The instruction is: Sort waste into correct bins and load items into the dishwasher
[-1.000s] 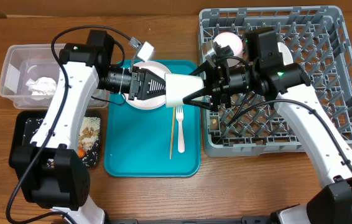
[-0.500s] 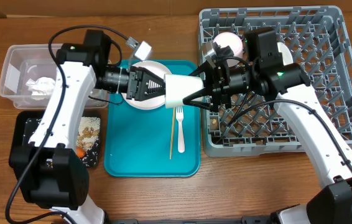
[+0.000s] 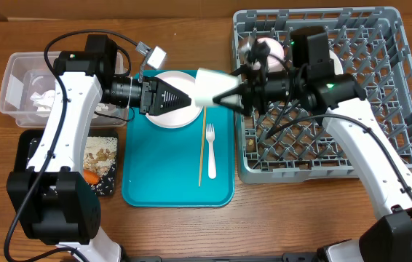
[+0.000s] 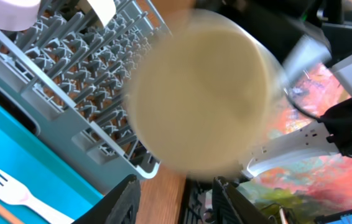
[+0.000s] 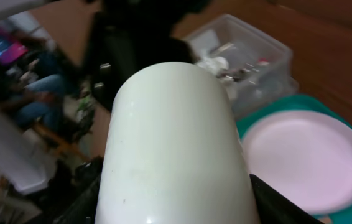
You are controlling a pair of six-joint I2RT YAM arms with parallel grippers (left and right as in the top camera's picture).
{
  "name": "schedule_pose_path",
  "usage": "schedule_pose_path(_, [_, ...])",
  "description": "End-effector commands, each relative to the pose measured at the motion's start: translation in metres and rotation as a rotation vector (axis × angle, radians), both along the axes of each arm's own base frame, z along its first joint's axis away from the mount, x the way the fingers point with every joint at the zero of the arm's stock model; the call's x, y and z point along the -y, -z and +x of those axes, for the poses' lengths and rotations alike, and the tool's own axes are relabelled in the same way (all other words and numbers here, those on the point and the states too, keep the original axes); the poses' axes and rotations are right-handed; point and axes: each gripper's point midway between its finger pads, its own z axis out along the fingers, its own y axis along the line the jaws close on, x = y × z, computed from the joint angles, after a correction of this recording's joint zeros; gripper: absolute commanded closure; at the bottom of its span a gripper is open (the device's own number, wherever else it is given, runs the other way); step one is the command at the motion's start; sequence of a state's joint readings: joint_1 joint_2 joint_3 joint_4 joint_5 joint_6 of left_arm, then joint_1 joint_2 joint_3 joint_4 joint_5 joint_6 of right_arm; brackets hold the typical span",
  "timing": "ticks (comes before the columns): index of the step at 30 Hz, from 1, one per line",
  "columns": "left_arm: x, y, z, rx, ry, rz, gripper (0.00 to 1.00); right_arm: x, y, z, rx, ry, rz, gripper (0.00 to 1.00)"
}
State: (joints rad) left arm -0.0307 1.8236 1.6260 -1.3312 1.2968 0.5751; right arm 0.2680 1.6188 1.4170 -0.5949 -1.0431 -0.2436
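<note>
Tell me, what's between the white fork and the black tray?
A thin wooden chopstick, lying right beside the fork on the teal tray. The overhead view shows it.

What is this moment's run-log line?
left hand: open, empty | right hand: holding cup | cup: aloft between plate and dish rack | fork, chopstick: on tray

Your arms face each other, wrists level. Your left gripper (image 3: 184,100) points right, jaws apart and empty. Your right gripper (image 3: 220,94) points left, fingers clamped on the small white cup (image 3: 207,85).
</note>
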Motion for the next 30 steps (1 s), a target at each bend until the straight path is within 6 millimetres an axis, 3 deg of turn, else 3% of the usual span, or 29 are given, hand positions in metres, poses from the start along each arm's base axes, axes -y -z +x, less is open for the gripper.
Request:
schedule_pose_path(1, [-0.001,-0.003,0.001,0.011,-0.005,0.024,0.62,0.039,0.015,0.046,-0.178,0.401,-0.119,0.58])
schedule_pose_path(6, [-0.004,0.007,0.002,-0.012,-0.017,0.08,0.64,0.083,0.032,0.067,-0.247,0.658,-0.242,0.6])
schedule_pose_path(11, [-0.011,0.023,0.003,-0.051,-0.039,0.183,0.66,0.119,0.044,0.068,-0.323,0.83,-0.358,0.66])
schedule_pose_path(19, [-0.013,0.027,0.003,-0.064,-0.047,0.208,0.66,0.162,0.029,0.067,-0.317,1.055,-0.499,0.65])
schedule_pose_path(24, [-0.012,0.027,0.003,-0.069,-0.048,0.208,0.66,0.174,0.027,0.065,-0.308,1.104,-0.547,0.65])
schedule_pose_path(30, [-0.012,0.027,0.001,-0.083,-0.048,0.209,0.66,0.175,0.057,0.068,-0.375,1.092,-0.621,0.63])
